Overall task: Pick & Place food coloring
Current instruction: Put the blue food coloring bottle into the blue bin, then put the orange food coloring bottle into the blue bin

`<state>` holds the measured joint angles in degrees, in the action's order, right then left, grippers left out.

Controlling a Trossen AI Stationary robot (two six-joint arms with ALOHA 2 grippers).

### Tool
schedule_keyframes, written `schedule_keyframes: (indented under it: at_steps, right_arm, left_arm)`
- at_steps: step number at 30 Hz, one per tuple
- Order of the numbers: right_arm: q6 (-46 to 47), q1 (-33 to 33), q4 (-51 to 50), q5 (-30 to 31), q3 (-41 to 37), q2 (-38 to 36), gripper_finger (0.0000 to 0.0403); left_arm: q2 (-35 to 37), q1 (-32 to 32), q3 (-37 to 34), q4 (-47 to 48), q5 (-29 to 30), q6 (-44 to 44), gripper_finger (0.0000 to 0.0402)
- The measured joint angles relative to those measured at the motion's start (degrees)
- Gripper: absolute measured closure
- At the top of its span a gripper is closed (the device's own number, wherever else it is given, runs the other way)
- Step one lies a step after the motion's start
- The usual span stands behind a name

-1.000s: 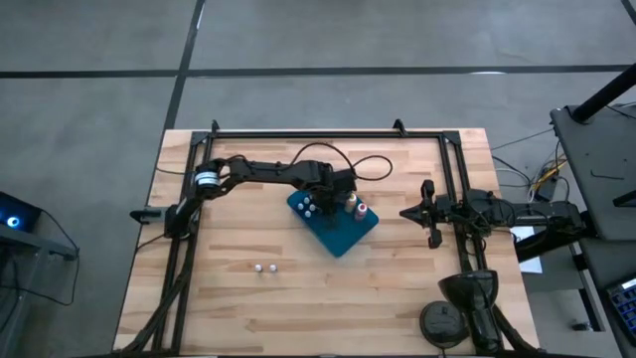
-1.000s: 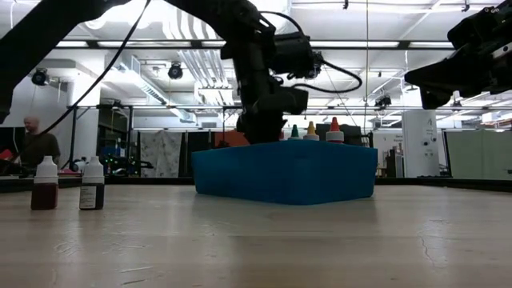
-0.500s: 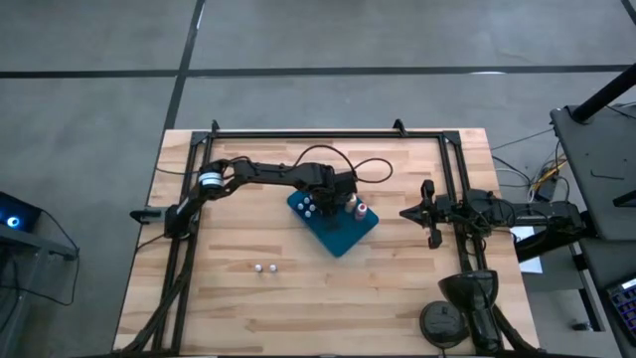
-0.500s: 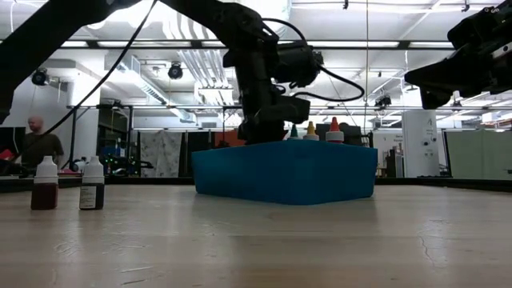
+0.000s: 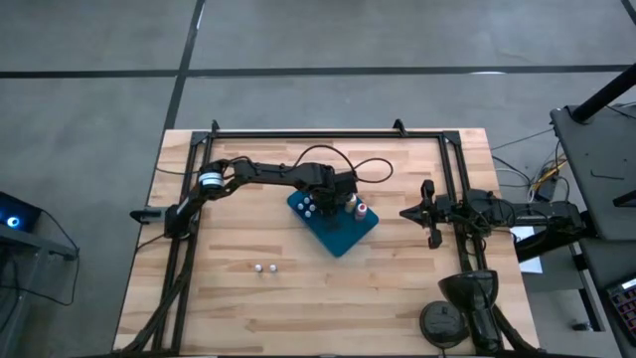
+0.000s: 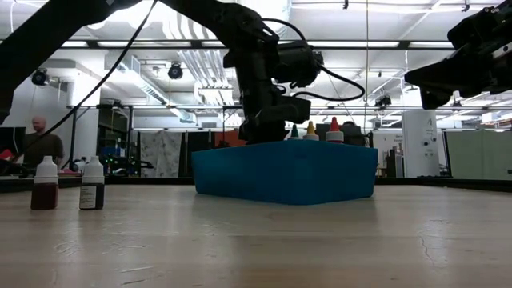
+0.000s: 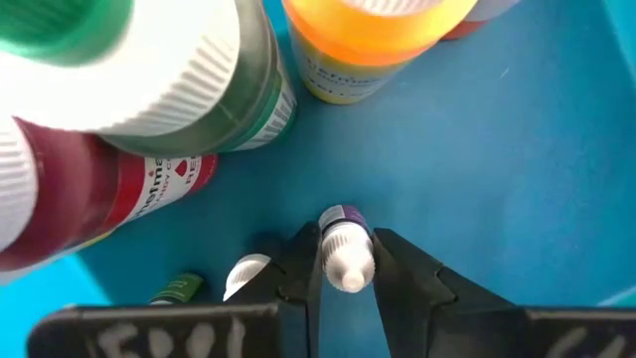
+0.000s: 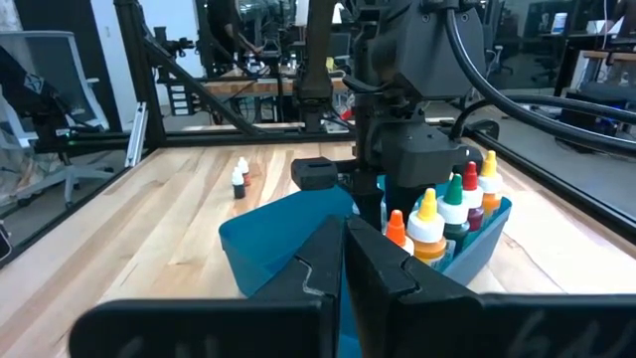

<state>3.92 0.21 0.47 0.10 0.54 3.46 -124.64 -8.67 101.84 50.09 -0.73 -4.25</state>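
A blue tray [image 5: 343,239] sits mid-table. At its right end stand larger food coloring bottles with coloured tops [image 5: 354,207] [image 8: 452,204]; small white-topped ones [image 5: 310,208] stand at its left end. My left gripper [image 5: 333,202] reaches down into the tray, shut on one small white-capped bottle with a purple label [image 7: 345,249]. In the low view the tray wall [image 6: 284,172] hides its fingertips. Two more small bottles [image 5: 264,268] [image 6: 68,184] stand upright on the table near the front. My right gripper [image 5: 405,212] hovers shut at the right, level. My left gripper pinches the small bottle between its two fingers [image 7: 303,268], which sit on either side of its white cap and neck [image 7: 348,267]. The fingers come from above, pointing steeply down. The bottle stays upright inside the tray; whether its base touches the tray floor I cannot tell.
Green, red and orange bottles [image 7: 199,89] crowd close beside the held one. Another small white-capped bottle [image 7: 243,273] and a green-labelled one [image 7: 177,290] lie by the left finger. A black metal frame [image 5: 298,132] rims the table's far and side edges.
My left gripper has sunk a little deeper into the tray with the small bottle between its fingers, then kept still.
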Motion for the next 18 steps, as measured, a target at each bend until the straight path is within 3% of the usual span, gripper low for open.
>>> schedule_keyframes:
  at_steps: [12,18]
  right_arm:
    - [0.05,0.0,0.0,0.0,0.0,0.0,0.0394]
    - [0.03,0.0,0.01,-0.01,0.0,0.0,0.0394]
  left_arm:
    - [-0.04,0.0,0.0,0.0,0.0,0.07,0.0298]
    - [-0.04,0.0,1.85,1.45,-0.17,0.0,0.0294]
